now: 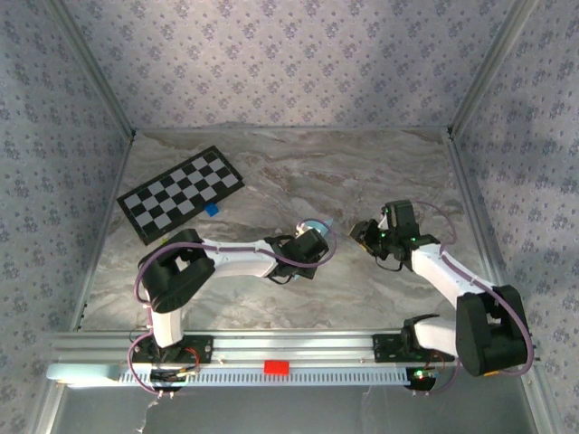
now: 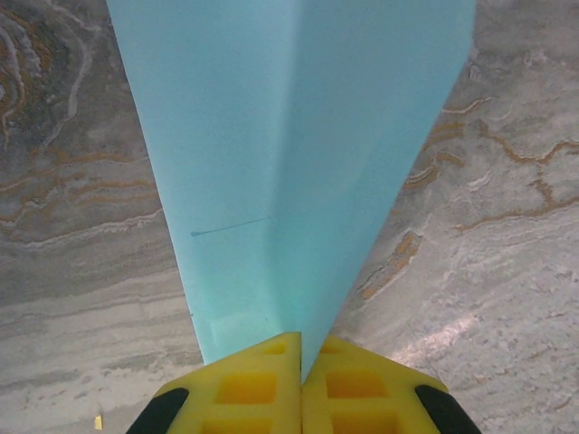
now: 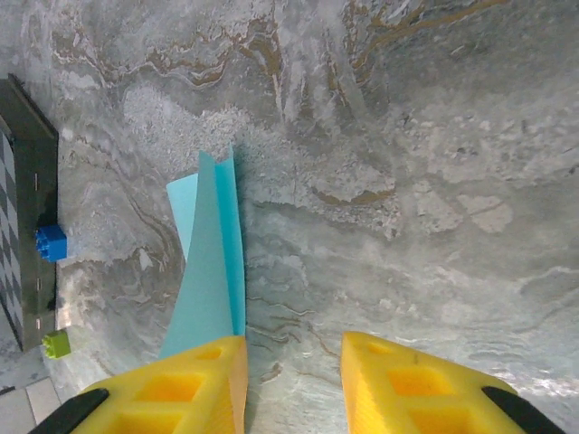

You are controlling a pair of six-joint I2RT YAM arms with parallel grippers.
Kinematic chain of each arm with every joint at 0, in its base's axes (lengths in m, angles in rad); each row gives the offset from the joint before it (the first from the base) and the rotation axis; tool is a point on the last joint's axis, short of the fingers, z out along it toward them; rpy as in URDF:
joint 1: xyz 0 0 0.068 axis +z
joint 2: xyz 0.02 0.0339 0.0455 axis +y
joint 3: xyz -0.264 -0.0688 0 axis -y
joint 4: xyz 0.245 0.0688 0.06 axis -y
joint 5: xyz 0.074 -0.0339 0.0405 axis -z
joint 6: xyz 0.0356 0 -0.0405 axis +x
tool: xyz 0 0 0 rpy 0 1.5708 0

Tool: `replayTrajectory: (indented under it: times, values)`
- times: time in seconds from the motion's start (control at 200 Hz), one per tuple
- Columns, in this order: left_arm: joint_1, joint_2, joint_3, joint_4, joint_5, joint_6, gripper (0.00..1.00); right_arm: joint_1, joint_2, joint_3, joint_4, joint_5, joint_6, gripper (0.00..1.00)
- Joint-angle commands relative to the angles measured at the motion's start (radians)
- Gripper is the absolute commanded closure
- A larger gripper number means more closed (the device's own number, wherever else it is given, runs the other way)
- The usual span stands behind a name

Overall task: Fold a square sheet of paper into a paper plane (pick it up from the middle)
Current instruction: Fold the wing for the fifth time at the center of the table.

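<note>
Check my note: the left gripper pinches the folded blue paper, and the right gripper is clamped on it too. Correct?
Not quite. The left gripper does pinch the paper, but the right gripper is open, bare table between its jaws, as the right wrist view shows.

A checkerboard card [image 1: 181, 193] is being carried by the table [image 1: 362, 172] near its far left corner, lying flat and turned at an angle to the edges. A small block [image 1: 212, 209] is being kept at the card's near right edge, touching or just beside it. Near the table's middle, a folded sheet of paper [image 2: 289, 163] is being held at one end between the closed fingers of the left gripper [image 2: 300, 362], its flaps rising from the surface. The right gripper [image 3: 294, 362] is being held just right of the sheet, jaws apart, with the sheet lying before one finger and outside the gap.
</note>
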Motion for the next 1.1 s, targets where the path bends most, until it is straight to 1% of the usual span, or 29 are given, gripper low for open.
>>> replayTrajectory:
  times: [0.0,0.07,0.23,0.5,0.625,0.705,0.77,0.915,1.029,1.094]
  values:
    - [0.006,-0.024,-0.009,0.008,0.023,-0.022,0.94,-0.005,-0.031,-0.014,0.001,0.039,-0.054,0.67]
    - [0.009,-0.032,-0.014,0.016,0.025,-0.032,0.94,-0.009,-0.026,-0.006,-0.025,0.030,-0.056,0.66]
    - [0.014,-0.036,-0.023,0.034,0.037,-0.052,0.94,-0.024,0.004,0.010,-0.047,-0.037,-0.046,0.68]
    - [0.023,-0.028,-0.023,0.031,0.045,-0.068,0.94,-0.027,0.026,-0.008,-0.016,-0.081,-0.038,0.69]
    - [0.023,-0.032,-0.035,0.048,0.064,-0.075,0.94,-0.028,0.049,-0.003,0.009,-0.130,-0.049,0.69]
    - [0.030,-0.038,-0.043,0.068,0.096,-0.081,0.94,-0.026,0.066,-0.003,0.036,-0.168,-0.054,0.70]
    - [0.041,-0.044,-0.056,0.097,0.144,-0.087,0.94,-0.019,0.075,-0.005,0.062,-0.185,-0.055,0.71]
    - [0.077,-0.063,-0.110,0.194,0.238,-0.112,0.94,0.023,0.082,-0.008,0.107,-0.158,-0.078,0.74]
    - [0.112,-0.071,-0.161,0.287,0.325,-0.136,0.95,0.071,0.079,-0.037,0.192,-0.127,-0.112,0.76]
    - [0.127,-0.068,-0.187,0.339,0.372,-0.145,0.95,0.085,0.085,-0.041,0.205,-0.132,-0.129,0.77]
